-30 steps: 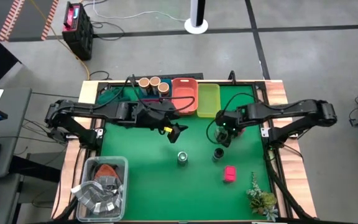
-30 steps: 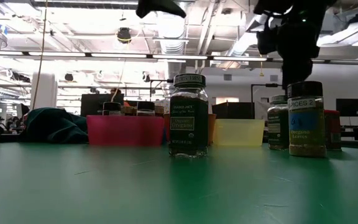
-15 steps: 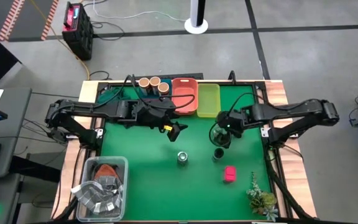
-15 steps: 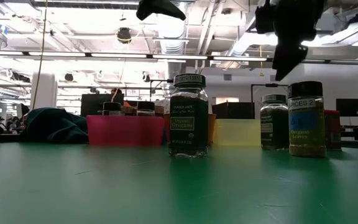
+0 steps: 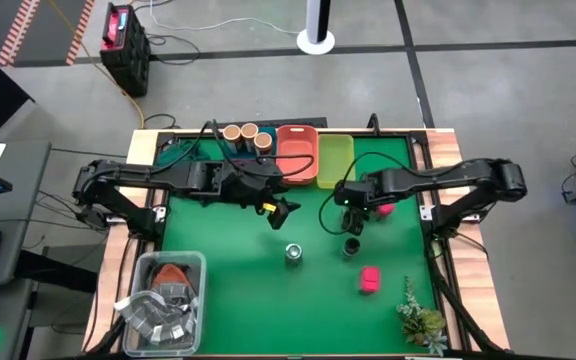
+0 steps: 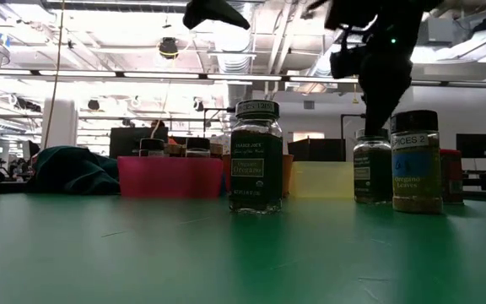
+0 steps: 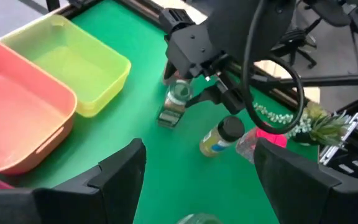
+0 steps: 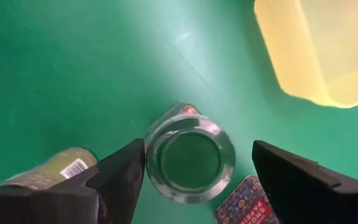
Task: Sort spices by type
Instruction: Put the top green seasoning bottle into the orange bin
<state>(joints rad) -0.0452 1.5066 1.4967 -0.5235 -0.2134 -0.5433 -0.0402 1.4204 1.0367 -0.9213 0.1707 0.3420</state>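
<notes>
My right gripper (image 8: 199, 147) is open and points down over a clear round jar with a green top (image 8: 190, 158). Its fingers stand on either side of that jar, and the low view shows the gripper (image 6: 376, 80) above the jar (image 6: 370, 165). A dark-lidded jar (image 5: 351, 246) stands just nearer, and another jar (image 5: 294, 254) stands mid-table. One pink box (image 5: 370, 279) lies near the near-right, and a second (image 5: 383, 208) lies beside my right arm. Three tan-topped jars (image 5: 249, 132) stand at the far edge. My left gripper (image 5: 287, 209) hangs open, high above the table's middle.
An orange tray (image 5: 296, 155) and a yellow-green tray (image 5: 335, 160) sit at the far edge, with a magenta tray (image 6: 169, 176) seen in the low view. A clear tub of grey packets (image 5: 163, 298) fills the near-left corner. A small plant (image 5: 420, 318) stands near-right.
My right gripper has kept about the same height above the green-topped jar and moved a little toward the table's left. It now hangs over that jar. The left arm has kept still.
</notes>
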